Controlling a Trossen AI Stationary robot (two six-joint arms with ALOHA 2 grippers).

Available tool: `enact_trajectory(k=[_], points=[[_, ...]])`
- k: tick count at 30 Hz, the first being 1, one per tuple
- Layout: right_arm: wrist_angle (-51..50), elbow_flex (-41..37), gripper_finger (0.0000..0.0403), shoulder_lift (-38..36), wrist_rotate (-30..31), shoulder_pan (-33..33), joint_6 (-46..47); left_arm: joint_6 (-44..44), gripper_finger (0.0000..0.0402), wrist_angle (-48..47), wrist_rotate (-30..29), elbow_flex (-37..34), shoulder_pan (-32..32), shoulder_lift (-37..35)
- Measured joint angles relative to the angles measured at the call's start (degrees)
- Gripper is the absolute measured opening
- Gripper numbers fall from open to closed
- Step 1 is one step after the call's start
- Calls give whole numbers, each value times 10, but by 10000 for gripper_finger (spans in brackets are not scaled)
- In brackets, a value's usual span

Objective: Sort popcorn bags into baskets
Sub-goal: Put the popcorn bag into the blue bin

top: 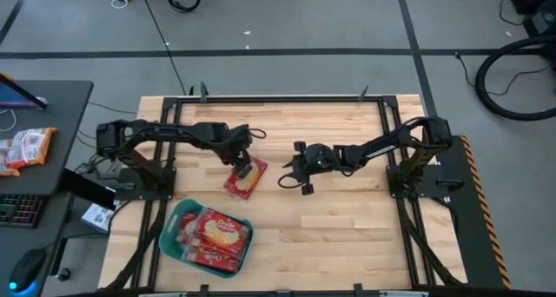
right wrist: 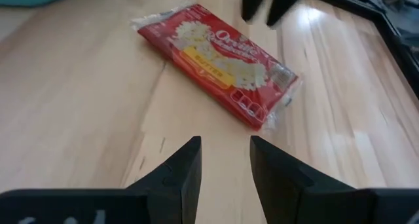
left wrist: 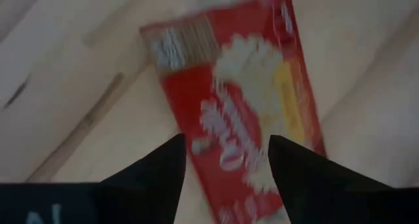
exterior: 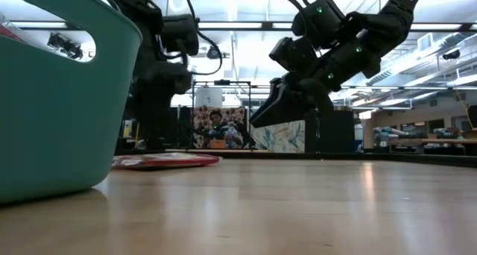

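Left jaws (left wrist: pixel 226 162) parted above popcorn bag (left wrist: pixel 245 106)

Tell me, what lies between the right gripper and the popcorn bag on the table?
Only bare wood of the table; the right wrist view shows it between the right gripper and popcorn bag.

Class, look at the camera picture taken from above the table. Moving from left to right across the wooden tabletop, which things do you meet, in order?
Teal basket holding red popcorn bags → loose popcorn bag lying flat on the table, with the left hand open over it → right hand, open and empty above bare wood.
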Motion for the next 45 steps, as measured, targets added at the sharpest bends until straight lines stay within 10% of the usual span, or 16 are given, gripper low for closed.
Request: enact_trajectory(k=[22,35,45], points=[[10,-2,133,0,-104,-14,-54,-33,198,49,46,0,-14,95],[12,-2,133,0,-58,-15,-54,13,14,74,24,0,-24,100],[2,-2,133,0,-25,-17,-54,42,3,52,15,31,-28,87]])
